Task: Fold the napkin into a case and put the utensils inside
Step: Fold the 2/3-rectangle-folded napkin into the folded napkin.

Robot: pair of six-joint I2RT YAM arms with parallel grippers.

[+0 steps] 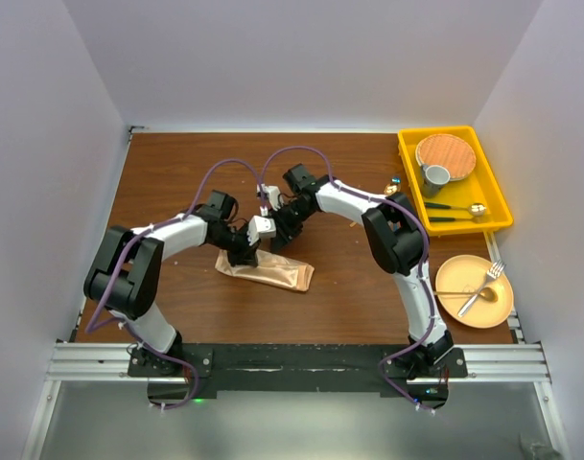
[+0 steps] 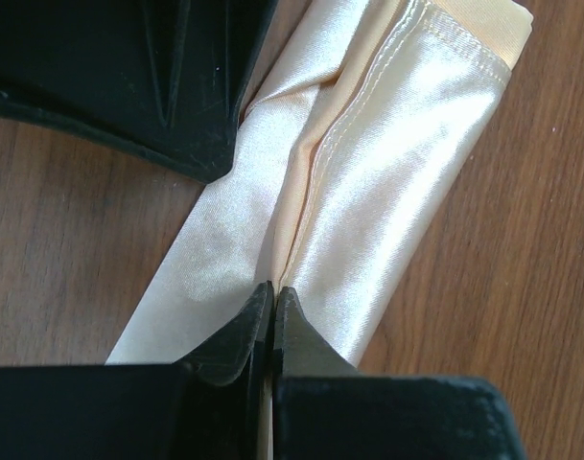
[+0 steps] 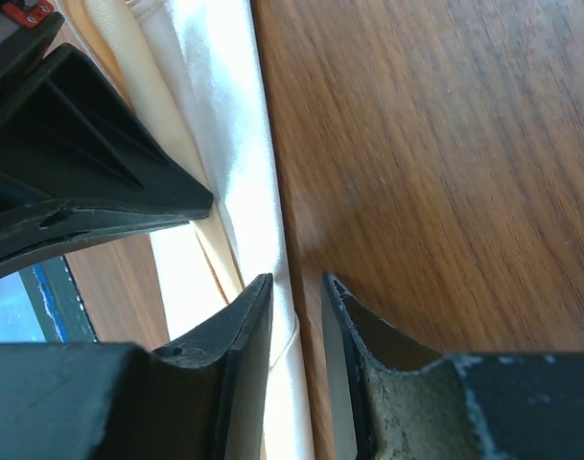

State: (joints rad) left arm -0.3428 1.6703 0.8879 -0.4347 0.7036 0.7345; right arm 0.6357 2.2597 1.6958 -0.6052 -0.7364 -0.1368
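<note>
The peach satin napkin (image 1: 277, 276) lies folded into a narrow layered case in the middle of the table. My left gripper (image 1: 244, 254) is down on its left end. In the left wrist view its jaws (image 2: 273, 287) are shut on a raised fold of the cloth (image 2: 397, 163). My right gripper (image 1: 272, 230) hovers just behind. Its jaws (image 3: 295, 280) stand slightly open astride the long cloth edge (image 3: 224, 115), not clamping it. A silver fork and a gold spoon (image 1: 478, 287) lie on the orange plate (image 1: 502, 311) at the right.
A yellow tray (image 1: 407, 172) at the back right holds a wood-toned plate (image 1: 445, 153), a grey cup (image 1: 435, 175) and two more dark-handled utensils (image 1: 455, 213). Small items (image 1: 397, 184) lie beside the tray. Both arms crowd over the napkin.
</note>
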